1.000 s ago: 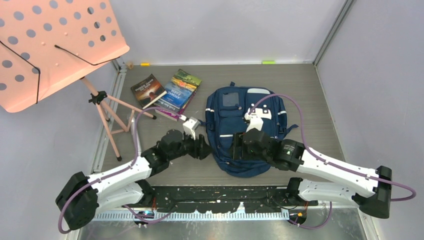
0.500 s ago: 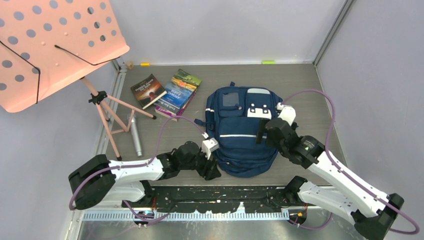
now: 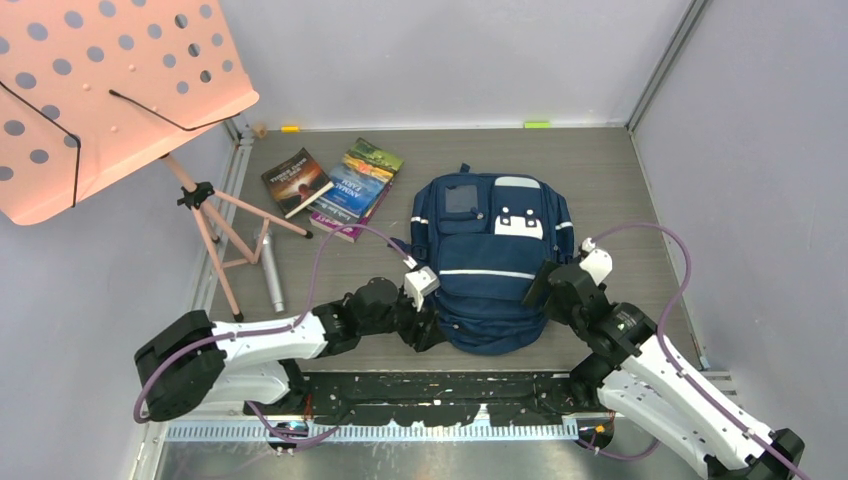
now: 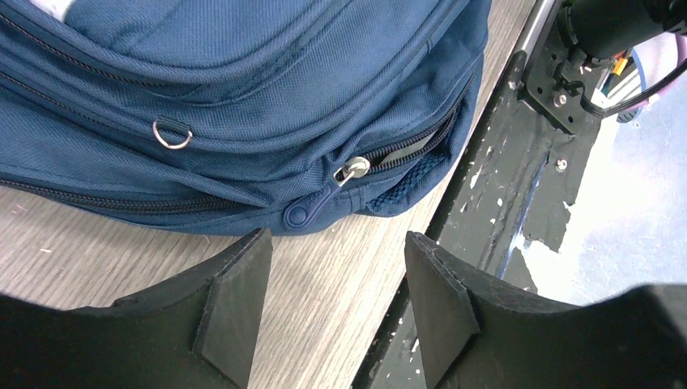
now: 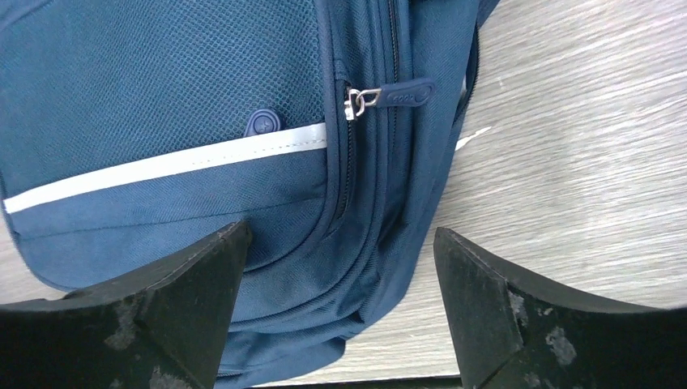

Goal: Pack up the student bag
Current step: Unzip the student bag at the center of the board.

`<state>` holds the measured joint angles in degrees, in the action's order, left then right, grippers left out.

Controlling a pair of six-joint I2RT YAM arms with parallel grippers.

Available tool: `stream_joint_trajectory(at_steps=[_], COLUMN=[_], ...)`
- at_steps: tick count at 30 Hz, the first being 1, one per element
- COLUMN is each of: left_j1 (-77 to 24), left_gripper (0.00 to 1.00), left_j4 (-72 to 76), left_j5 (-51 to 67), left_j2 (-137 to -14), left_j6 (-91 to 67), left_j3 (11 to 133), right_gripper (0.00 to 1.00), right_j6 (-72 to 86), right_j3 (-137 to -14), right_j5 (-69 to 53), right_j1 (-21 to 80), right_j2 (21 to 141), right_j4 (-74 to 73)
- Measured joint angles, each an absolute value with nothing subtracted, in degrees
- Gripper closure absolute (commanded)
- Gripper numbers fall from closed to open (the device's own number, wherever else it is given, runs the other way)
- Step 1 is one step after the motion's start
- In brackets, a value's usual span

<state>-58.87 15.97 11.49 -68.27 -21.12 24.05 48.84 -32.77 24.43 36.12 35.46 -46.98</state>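
Note:
The student bag, navy with white stripes, lies flat in the middle of the table. My left gripper is at its near left corner, open. In the left wrist view the fingers frame bare wood just short of a blue zipper pull on the student bag. My right gripper is at the bag's right side, open wide. In the right wrist view my right gripper straddles the edge of the student bag, below a zipper pull and a white stripe. Neither holds anything.
At least three books lie at the back left beside the bag. A pink music stand on a tripod stands at the left, with a grey cylinder by its legs. The black base rail runs along the near edge.
My right arm has drawn back off the bag top to its right side, jaws spread wider. My left gripper has swung from the left in to the bag's near corner.

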Motion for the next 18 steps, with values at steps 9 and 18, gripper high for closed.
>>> stream_joint_trajectory(at_steps=[9, 18], left_j1=[-58.9, -58.9], left_gripper=[0.32, 0.3], left_j4=[14.3, 11.8], left_j5=[9.0, 6.9], left_j2=[-63.0, -61.2], left_j6=[-20.5, -20.4], left_j3=[23.4, 23.2], right_gripper=[0.25, 0.29], right_j6=[58.4, 63.2], right_j3=[-25.4, -24.4], right_j5=[22.2, 21.5], right_j1=[35.9, 35.9], right_j2=[25.3, 14.9], right_j4=[-44.4, -48.2])
